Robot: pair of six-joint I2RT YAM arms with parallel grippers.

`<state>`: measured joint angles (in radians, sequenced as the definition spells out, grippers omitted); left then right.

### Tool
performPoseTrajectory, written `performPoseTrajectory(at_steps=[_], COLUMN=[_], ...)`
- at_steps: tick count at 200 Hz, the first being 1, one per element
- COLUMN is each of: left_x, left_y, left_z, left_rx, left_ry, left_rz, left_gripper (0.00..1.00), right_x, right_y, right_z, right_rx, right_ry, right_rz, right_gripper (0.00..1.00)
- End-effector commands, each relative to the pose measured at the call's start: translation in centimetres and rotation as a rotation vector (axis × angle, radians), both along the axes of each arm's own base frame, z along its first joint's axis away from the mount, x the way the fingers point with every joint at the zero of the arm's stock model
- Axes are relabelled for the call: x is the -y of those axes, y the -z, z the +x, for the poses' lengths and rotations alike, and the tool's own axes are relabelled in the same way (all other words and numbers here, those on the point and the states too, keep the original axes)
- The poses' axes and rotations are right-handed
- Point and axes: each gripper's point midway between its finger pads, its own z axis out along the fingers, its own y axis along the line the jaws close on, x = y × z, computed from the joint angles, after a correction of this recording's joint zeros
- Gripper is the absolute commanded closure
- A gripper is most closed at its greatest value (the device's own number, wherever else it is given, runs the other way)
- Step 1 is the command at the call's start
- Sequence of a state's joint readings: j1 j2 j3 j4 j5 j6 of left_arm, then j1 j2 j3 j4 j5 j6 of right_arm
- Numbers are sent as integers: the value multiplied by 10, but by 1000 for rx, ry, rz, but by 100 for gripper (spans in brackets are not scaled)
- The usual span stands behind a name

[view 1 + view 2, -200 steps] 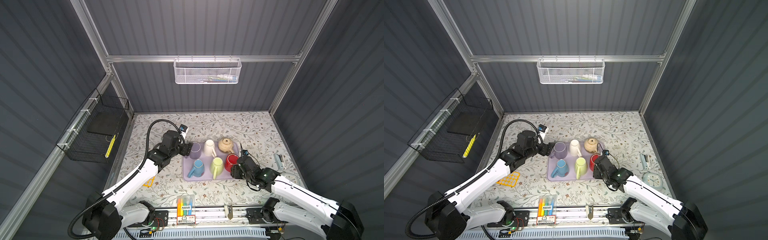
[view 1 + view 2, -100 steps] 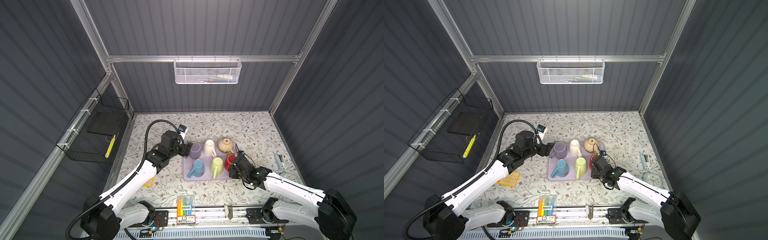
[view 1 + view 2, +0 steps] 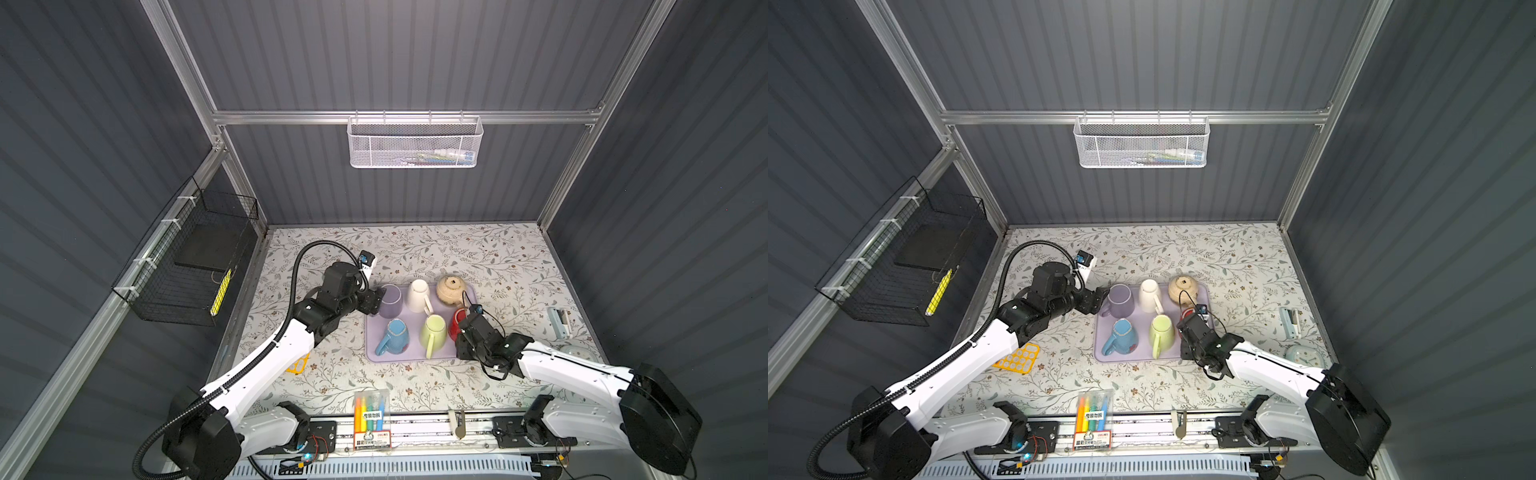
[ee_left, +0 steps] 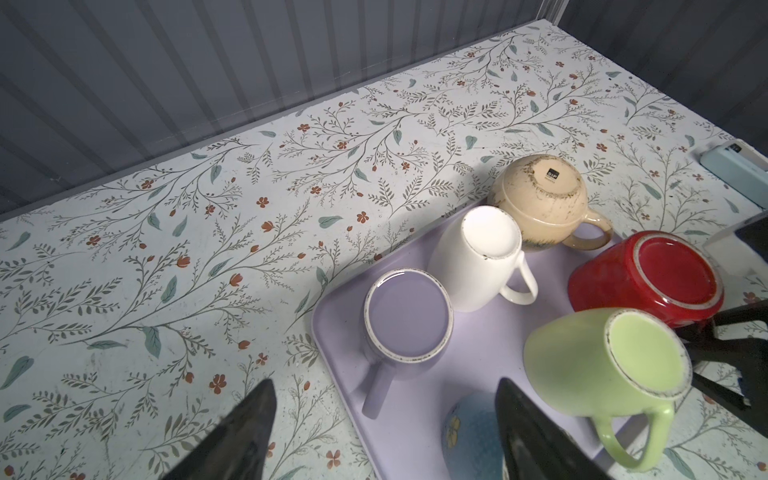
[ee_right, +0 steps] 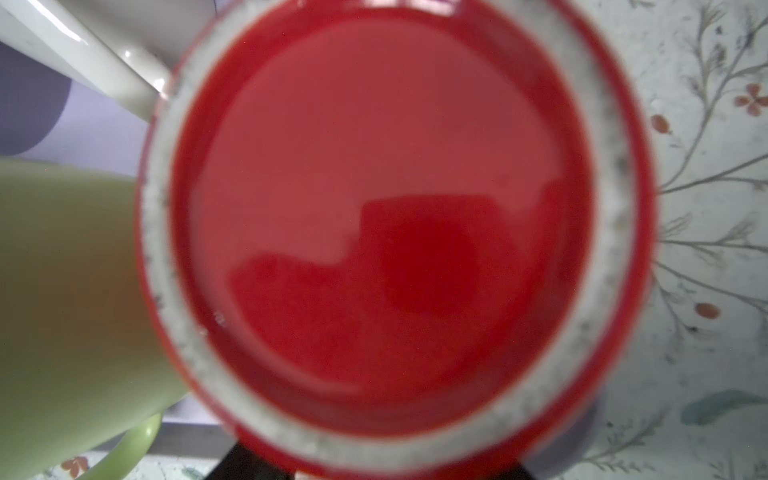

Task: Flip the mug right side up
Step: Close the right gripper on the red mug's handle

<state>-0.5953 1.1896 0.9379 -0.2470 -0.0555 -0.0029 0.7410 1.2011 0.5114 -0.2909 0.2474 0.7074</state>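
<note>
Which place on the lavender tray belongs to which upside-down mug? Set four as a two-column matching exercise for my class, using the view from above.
Mugs: 1 purple ceramic mug; 2 white ceramic mug; 3 speckled beige ceramic mug; 4 light green ceramic mug.
Places: A far row, right; B near row, middle; C far row, left; D far row, middle.
Pairs: 1-C, 2-D, 3-A, 4-B.

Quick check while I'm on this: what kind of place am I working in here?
Probably a robot test booth, not a real kitchen: dark panel walls on an aluminium frame, a mesh basket hung on it, and a floral-covered table holding a tray of upside-down mugs.
</note>
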Motion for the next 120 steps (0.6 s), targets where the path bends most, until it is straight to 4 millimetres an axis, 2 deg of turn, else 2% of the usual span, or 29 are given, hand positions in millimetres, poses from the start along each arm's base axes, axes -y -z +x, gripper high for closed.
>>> performPoseTrajectory(at_steps=[1,49,97,120], left_x=[6,12,13,14], left_y=[-7,-4,-3,-2], left_z=[1,5,6,7], left_rx=[12,9,15,14], left_ry=[28,40,46,47], left_rz=[-3,-8,-7,-6], left_gripper=[17,18,18,18], right_x=[1,0,4,4], right_y=[6,10,10,9], right_z=[-1,-1,-2,-2], right_rx=[-6,-15,-8,-7], right_ry=[-2,-19,-11,-13], right_rz=[-29,-63,-70,-69], right_gripper=[49,55,68,77])
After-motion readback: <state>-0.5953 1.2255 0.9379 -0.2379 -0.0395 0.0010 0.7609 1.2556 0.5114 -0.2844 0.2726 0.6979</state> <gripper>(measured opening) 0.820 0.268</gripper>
